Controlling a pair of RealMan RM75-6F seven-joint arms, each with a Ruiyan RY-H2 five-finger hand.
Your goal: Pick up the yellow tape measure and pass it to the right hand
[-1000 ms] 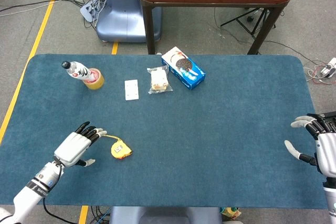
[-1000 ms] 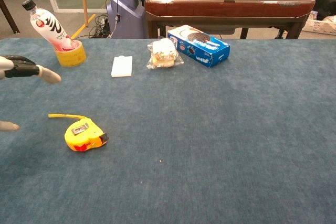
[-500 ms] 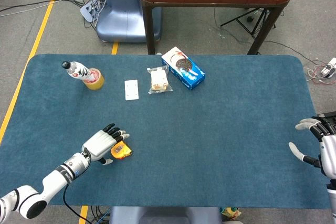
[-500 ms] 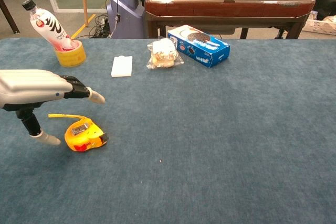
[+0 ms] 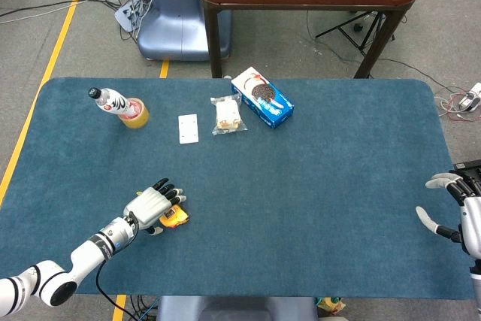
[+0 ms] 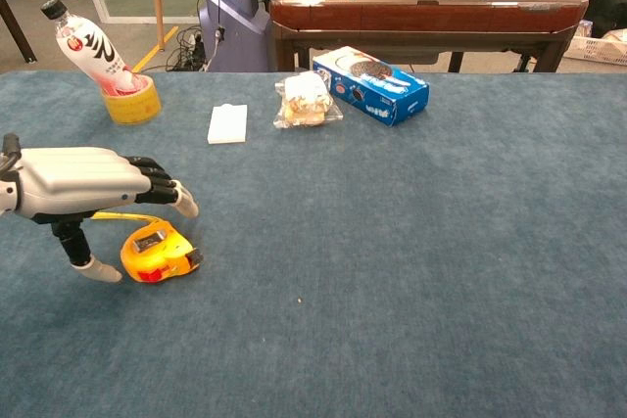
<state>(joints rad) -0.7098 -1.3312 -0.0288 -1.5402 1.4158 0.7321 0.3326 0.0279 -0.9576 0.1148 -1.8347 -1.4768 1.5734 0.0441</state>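
Hovering over the yellow tape measure [image 6: 157, 253] on the tabletop [image 6: 411, 271], the left hand [image 6: 78, 188] has its fingers [image 6: 162, 186] spread, holding nothing. It should lower and close thumb and fingers around the body, clear of the loose strip. The right hand [image 5: 462, 212] waits open, well apart.

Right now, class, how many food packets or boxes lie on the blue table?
2. A blue biscuit box at the far middle, and a clear wrapped snack just beside it, to its left. Nothing appears hidden.
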